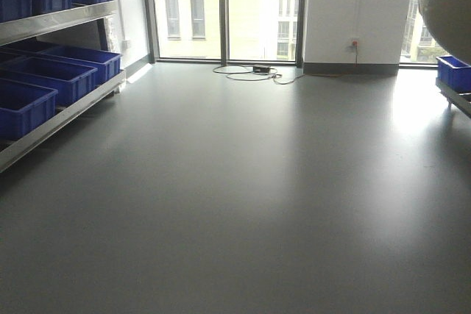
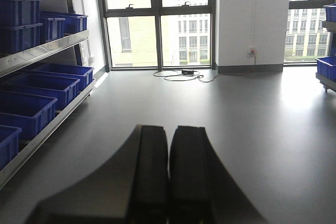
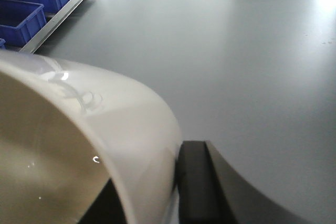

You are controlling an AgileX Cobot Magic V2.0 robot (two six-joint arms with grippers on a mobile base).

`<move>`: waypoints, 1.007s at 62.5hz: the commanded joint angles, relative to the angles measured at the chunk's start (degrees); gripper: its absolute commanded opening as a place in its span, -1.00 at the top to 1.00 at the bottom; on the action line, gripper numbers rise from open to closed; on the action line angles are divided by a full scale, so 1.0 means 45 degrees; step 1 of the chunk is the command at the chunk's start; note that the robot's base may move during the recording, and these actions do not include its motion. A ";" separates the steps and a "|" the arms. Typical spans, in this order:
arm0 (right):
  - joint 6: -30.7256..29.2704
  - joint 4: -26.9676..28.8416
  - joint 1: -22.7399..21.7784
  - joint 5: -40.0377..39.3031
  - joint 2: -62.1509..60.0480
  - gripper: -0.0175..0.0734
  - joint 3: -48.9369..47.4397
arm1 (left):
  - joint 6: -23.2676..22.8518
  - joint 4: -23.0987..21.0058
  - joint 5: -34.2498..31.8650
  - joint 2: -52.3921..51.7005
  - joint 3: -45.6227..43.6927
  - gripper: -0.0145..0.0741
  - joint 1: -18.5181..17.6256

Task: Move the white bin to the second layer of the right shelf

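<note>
Above the grey floor (image 1: 235,182), the right gripper (image 3: 152,195) seems clamped on the rim of the white bin (image 3: 105,114); the left gripper (image 2: 169,174) has its fingers pressed together

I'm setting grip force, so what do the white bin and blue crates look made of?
White bin: likely plastic, smooth and glossy, with sharp highlights on its wall. Blue crates: probably moulded plastic, duller finish, uniform colour and thick rims.

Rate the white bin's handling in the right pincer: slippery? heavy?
Likely slippery: the white bin is glossy, with highlights. Probably light: its visible inside looks empty. Pinched at one wall by the right pincer, it may tilt.
</note>
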 commanded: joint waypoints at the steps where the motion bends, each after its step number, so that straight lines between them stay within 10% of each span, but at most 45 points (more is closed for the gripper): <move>1: 0.0010 0.0028 -0.0099 -0.1336 0.0010 0.49 -0.0389 | -0.0095 -0.0064 -0.1103 -0.0168 0.0423 0.48 -0.0042; 63: 0.0010 0.0028 -0.0099 -0.1336 0.0010 0.49 -0.0389 | -0.0095 -0.0064 -0.1103 -0.0168 0.0423 0.48 -0.0042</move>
